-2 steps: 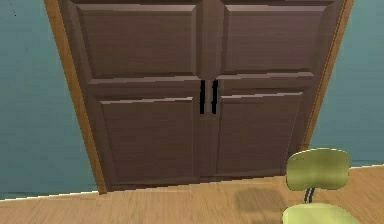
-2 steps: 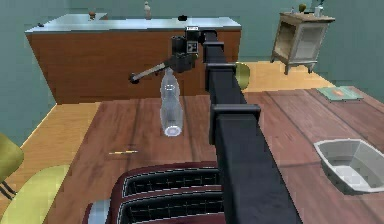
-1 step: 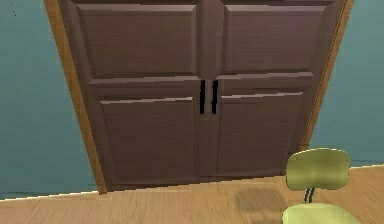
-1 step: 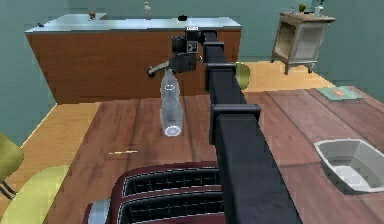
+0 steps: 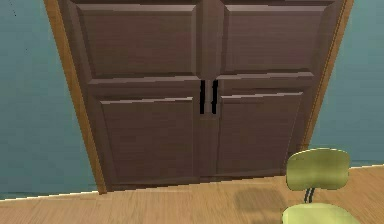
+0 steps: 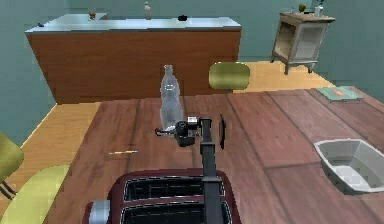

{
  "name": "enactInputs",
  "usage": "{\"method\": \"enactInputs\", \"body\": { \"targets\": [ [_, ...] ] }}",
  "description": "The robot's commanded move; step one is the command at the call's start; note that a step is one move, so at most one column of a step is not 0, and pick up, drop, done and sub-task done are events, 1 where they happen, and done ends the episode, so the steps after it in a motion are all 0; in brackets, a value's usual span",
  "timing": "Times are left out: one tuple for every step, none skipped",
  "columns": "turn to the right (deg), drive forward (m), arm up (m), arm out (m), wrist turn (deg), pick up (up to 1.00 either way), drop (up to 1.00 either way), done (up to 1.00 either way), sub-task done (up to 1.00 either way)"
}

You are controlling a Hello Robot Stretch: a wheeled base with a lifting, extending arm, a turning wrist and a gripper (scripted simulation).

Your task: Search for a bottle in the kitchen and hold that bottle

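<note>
A tall clear bottle (image 6: 170, 93) stands upright on the dark wooden table (image 6: 270, 130) in the arm side view. My gripper (image 6: 164, 131) is at the bottle's base, with its dark body and the white marker squares just to the right. The dark arm bar (image 6: 208, 175) rises to it from the bottom edge. With the bottle standing on the table at the gripper's far end, I cannot tell whether the gripper holds anything.
A dark red toaster (image 6: 165, 196) sits at the table's near edge and a grey tub (image 6: 352, 165) at its right. Yellow-green chairs (image 6: 229, 76) (image 5: 318, 170) stand around. A kitchen counter (image 6: 130, 50) lies beyond. Dark brown double doors (image 5: 205, 90) fill the wall ahead.
</note>
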Motion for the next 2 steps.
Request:
{"method": "enactInputs", "body": {
  "targets": [
    [0.0, 0.00, 0.00, 0.00, 0.0, 1.00, 0.00, 0.00, 0.00],
    [0.0, 0.00, 0.10, 0.00, 0.0, 0.00, 0.00, 0.00, 0.00]
  ]
}}
